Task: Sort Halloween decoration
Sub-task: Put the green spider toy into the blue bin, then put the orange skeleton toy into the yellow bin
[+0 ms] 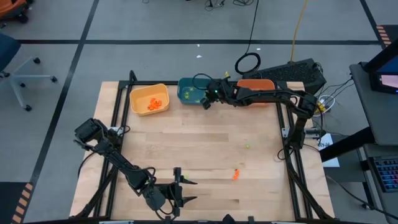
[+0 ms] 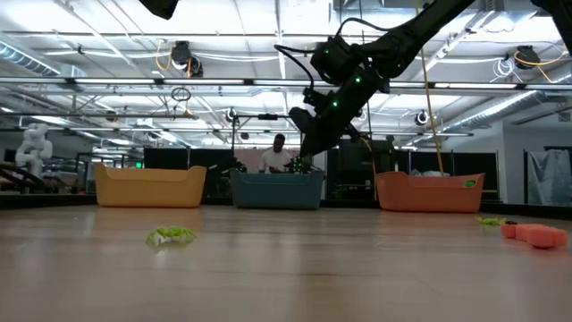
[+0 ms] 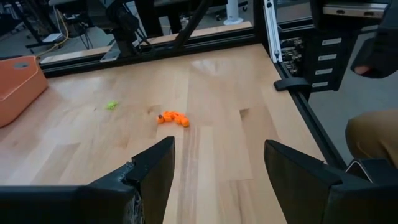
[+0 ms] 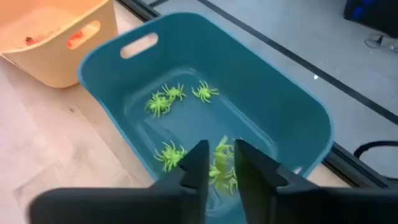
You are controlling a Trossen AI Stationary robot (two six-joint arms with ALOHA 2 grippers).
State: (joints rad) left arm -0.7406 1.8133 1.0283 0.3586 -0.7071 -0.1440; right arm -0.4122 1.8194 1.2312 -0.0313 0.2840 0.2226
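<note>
The right gripper [image 4: 217, 163] hangs over the teal bin [image 1: 187, 91] at the table's far edge, its fingers parted only narrowly with a light-green trinket [image 4: 222, 163] showing in the gap, though whether it is gripped cannot be told; more light-green trinkets [image 4: 163, 101] lie on the bin's floor. The left gripper [image 3: 217, 167] waits partly open and empty at the near edge of the wooden table [image 1: 186, 149], facing an orange trinket [image 1: 236, 174] and a small green one [image 1: 247, 147] lying apart on the bare wood. Orange pieces [image 1: 155, 104] sit in the yellow bin [image 1: 138, 94], and an orange bin [image 1: 255, 83] stands on the teal bin's other side.
</note>
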